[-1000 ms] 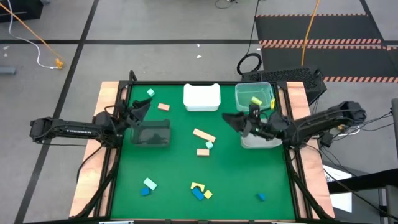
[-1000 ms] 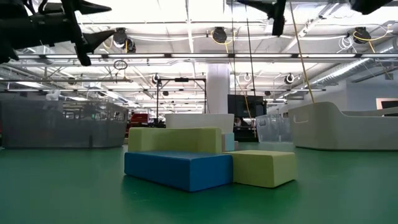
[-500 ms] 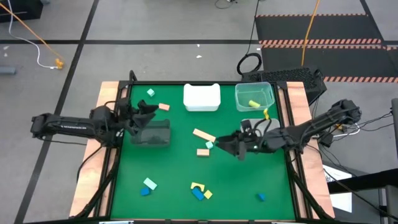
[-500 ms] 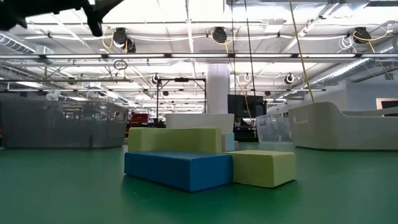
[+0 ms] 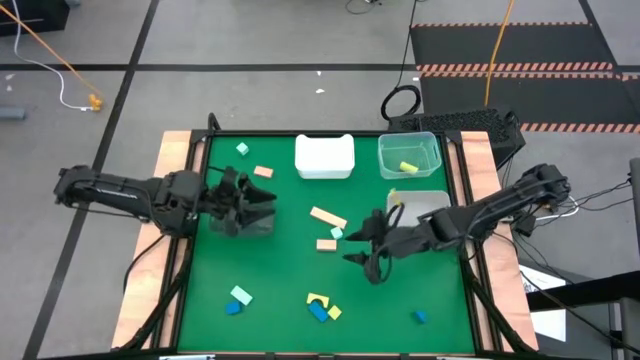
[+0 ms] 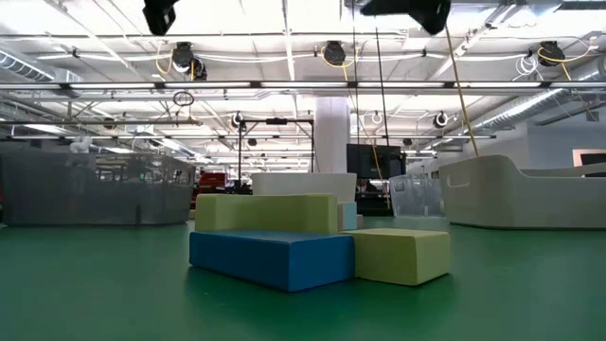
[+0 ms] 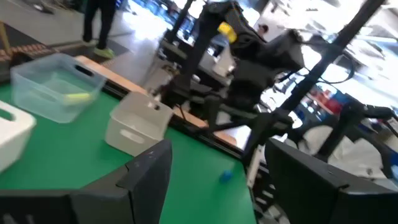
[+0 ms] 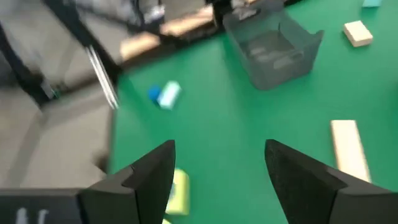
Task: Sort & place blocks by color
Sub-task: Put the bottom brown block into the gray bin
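Note:
Small blocks lie scattered on the green table. Far left are a mint block (image 5: 242, 149) and a tan block (image 5: 263, 172). Mid-table lie a tan bar (image 5: 328, 217), a small mint block (image 5: 337, 232) and a tan block (image 5: 326, 244). Near the front are a mint block (image 5: 241, 295), blue blocks (image 5: 233, 308), a yellow arch (image 5: 318, 299) and a lone blue block (image 5: 420, 317). One yellow block (image 5: 408, 165) lies in the clear bin (image 5: 409, 143). My left gripper (image 5: 258, 205) hovers open over the dark bin (image 5: 262, 226). My right gripper (image 5: 365, 262) hangs open, empty, just right of the middle blocks.
A white bin (image 5: 324, 156) stands at the far edge, and a pale grey bin (image 5: 428, 203) sits at the right, partly under the right arm. In the low view a blue bar (image 6: 270, 256) and yellow blocks (image 6: 402, 256) fill the foreground. Green surface lies bare between the block groups.
My right gripper has swung from above the pale grey bin toward the table's near edge and slightly left, ending beside the middle blocks. My left gripper has moved right and nearer, over the dark bin. No block has moved.

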Action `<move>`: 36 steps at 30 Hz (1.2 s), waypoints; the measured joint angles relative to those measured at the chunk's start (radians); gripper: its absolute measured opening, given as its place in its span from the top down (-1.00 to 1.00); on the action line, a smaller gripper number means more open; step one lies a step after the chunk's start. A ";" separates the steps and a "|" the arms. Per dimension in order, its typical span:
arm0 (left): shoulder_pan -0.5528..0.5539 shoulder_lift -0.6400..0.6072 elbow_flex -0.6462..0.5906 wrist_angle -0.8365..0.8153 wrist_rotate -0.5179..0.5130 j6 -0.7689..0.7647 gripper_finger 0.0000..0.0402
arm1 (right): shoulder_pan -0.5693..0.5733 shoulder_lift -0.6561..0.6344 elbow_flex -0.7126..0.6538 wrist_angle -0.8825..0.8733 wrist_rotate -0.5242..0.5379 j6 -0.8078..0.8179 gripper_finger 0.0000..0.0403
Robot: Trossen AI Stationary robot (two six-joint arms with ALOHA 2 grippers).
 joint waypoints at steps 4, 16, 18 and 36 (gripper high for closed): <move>-0.031 0.052 0.021 0.023 -0.001 -0.040 -0.28 | -0.013 0.091 0.000 -0.013 -0.001 -0.177 -0.19; -0.127 0.068 0.023 0.152 -0.058 -0.133 -0.28 | -0.052 0.356 0.000 0.140 -0.043 -0.352 -0.19; -0.154 0.067 0.023 0.160 -0.092 -0.132 -0.28 | -0.067 0.384 0.000 0.181 -0.043 -0.338 -0.19; -0.280 0.067 0.023 0.175 -0.203 -0.146 -0.28 | -0.187 0.496 0.000 0.214 -0.098 -0.319 -0.06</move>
